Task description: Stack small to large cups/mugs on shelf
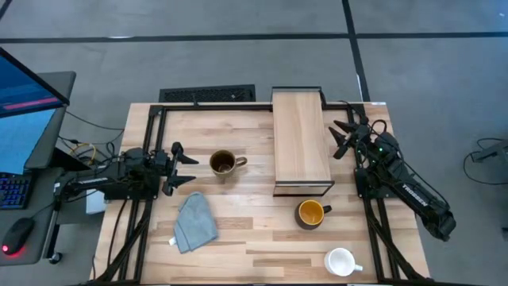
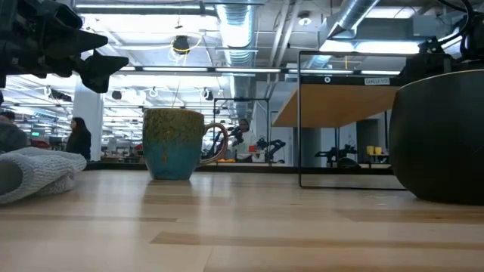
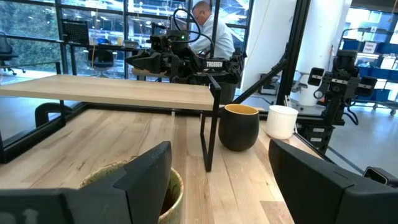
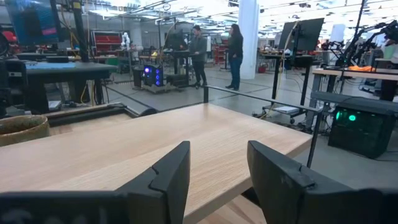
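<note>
Left gripper (image 1: 189, 168) hangs jaws apart, just beside the olive-brown mug (image 1: 223, 164). Right gripper (image 1: 340, 139) sits by the shelf (image 1: 300, 139), jaws apart too. Dark mug (image 1: 311, 213) and white mug (image 1: 341, 261) sit on the worktop (image 1: 254, 238); probably a grey cloth (image 1: 195, 222) nearby.

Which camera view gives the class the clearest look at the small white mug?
The high view: the small white mug stands whole near the table's front edge, beyond the dark mug. The left wrist view shows it far off, beside the dark mug. The low and right wrist views do not show it.
</note>
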